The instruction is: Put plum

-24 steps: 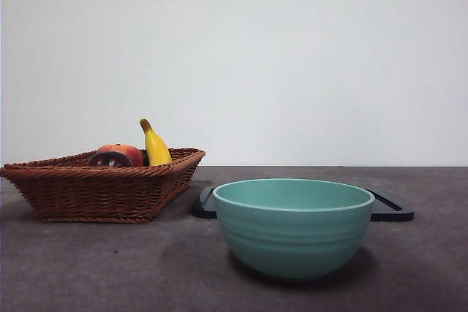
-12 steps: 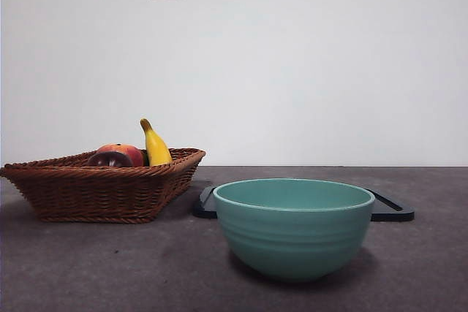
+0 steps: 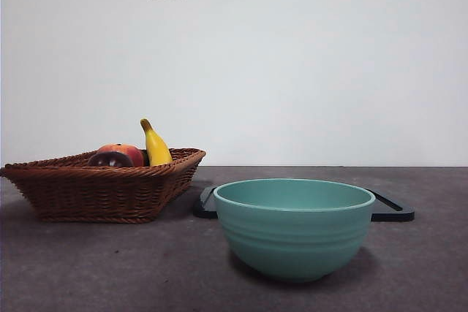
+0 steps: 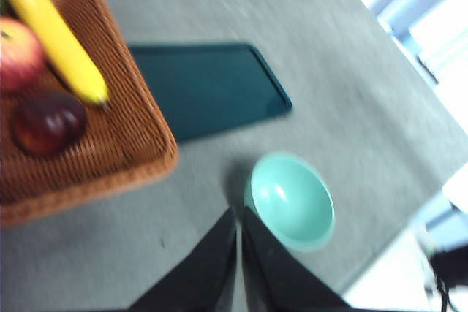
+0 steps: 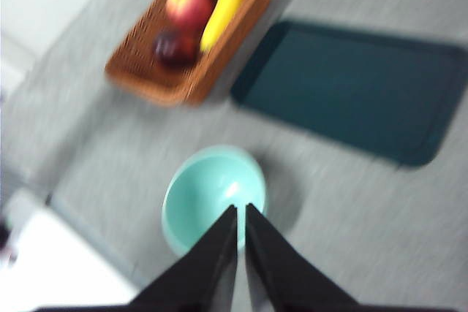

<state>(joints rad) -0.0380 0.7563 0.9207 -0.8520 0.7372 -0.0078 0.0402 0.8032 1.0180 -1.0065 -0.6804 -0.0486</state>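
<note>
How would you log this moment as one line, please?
plum: in wicker basket, untouched | bowl: empty | left gripper: shut, aloft | right gripper: shut, aloft | phase: not started

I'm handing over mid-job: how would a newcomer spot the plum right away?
Find the brown wicker basket beside the dark tray. Inside lie a banana, a red-orange fruit and the plum. The plum is the round, glossy one, so dark it looks almost black.

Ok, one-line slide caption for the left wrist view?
Left hand, shut, high over the table: plum in the basket by the banana, bowl below.
</note>
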